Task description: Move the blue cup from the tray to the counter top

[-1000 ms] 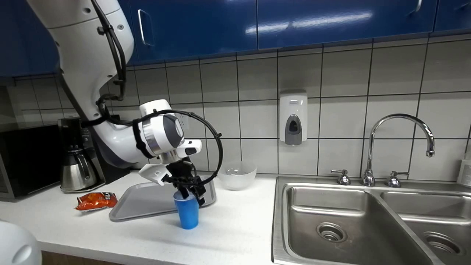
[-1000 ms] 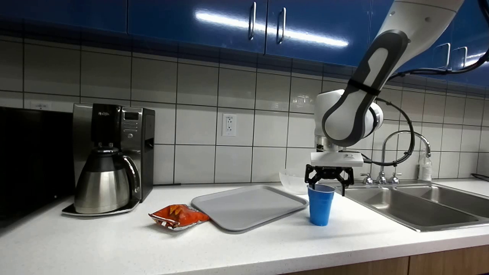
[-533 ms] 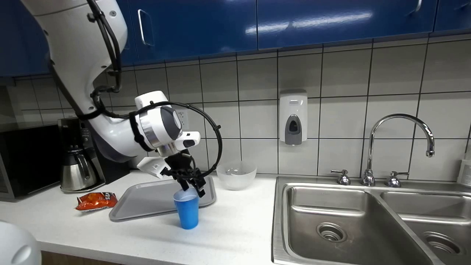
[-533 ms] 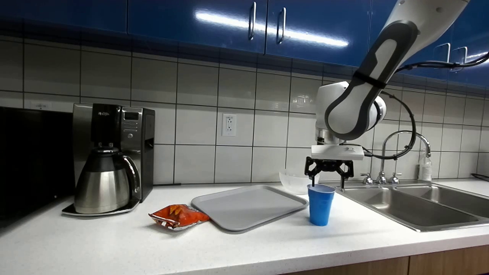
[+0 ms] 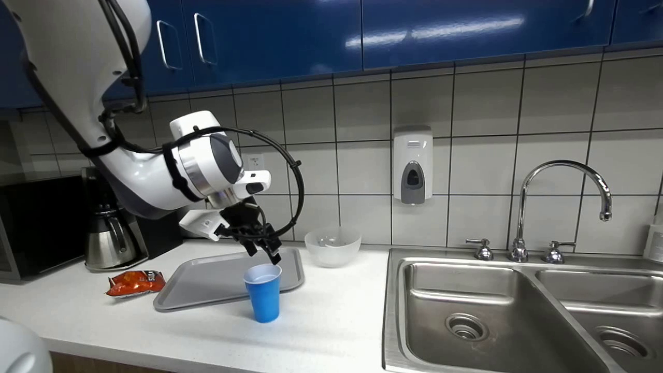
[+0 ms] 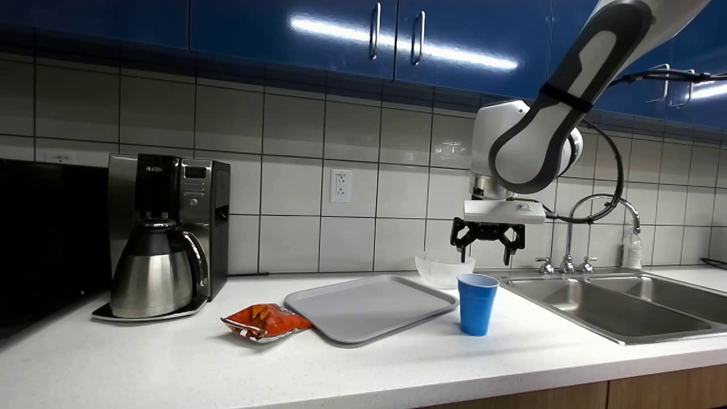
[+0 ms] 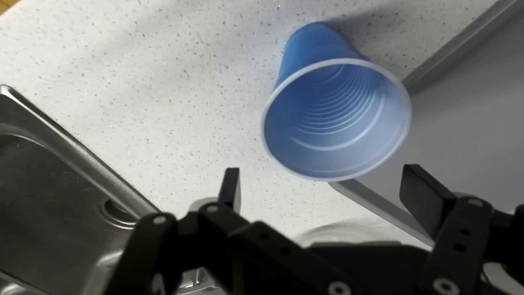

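Note:
The blue cup (image 5: 263, 296) stands upright on the white counter top (image 5: 326, 336), just in front of the grey tray (image 5: 217, 282). In an exterior view, the cup (image 6: 476, 307) is beside the tray's right corner (image 6: 369, 312) on the counter top (image 6: 397, 372). My gripper (image 6: 485, 260) is open and empty, above the cup and apart from it. In the wrist view, the cup's open mouth (image 7: 335, 119) lies beyond my spread fingertips (image 7: 322, 184). The tray (image 7: 470, 127) fills the right side there, and the speckled counter top (image 7: 163, 90) the left.
A clear bowl (image 5: 333, 249) stands behind the cup near the wall. A red snack bag (image 6: 266, 322) lies by the tray's left side. A coffee maker (image 6: 170, 244) stands at the back left. The steel sink (image 5: 456, 300) with a tap is to the right. Blue cabinets (image 6: 295, 34) hang above.
My gripper has risen, and its fingers, which were around the cup's rim level, are now above the rim. The cup has stayed in place on the counter top.

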You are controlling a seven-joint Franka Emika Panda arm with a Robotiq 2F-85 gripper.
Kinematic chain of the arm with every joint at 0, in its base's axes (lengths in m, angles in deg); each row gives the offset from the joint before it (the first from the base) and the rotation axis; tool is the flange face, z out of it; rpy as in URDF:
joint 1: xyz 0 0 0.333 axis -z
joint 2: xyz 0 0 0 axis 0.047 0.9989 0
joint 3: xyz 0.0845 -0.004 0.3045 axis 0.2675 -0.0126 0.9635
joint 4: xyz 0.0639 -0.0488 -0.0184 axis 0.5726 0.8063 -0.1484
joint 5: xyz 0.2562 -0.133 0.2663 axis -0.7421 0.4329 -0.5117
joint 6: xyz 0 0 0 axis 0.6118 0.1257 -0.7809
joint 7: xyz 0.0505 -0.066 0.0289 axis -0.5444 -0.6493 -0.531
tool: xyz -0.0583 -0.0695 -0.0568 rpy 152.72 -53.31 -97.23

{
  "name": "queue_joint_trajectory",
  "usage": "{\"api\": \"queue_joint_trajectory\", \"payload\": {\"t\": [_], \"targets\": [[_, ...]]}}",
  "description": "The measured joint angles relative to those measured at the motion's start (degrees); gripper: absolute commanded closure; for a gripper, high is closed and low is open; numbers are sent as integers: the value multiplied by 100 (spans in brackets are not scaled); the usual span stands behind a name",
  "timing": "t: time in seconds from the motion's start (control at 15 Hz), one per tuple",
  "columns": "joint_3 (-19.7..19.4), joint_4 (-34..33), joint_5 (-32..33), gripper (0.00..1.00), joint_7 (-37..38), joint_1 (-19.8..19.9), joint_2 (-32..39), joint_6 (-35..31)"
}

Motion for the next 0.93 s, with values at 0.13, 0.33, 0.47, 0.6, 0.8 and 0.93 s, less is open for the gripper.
{"api": "queue_joint_trajectory", "payload": {"t": [0.13, 0.33, 0.47, 0.6, 0.8, 0.93], "targets": [[111, 87, 2, 0, 0, 21, -172, 0], [283, 225, 2, 0, 0, 49, -424, -4], [354, 307, -2, 0, 0, 29, -553, -25], [399, 391, -2, 0, 0, -17, -662, -54], [411, 454, -2, 0, 0, -67, -739, -57], [411, 463, -2, 0, 0, -67, -747, -59]]}}
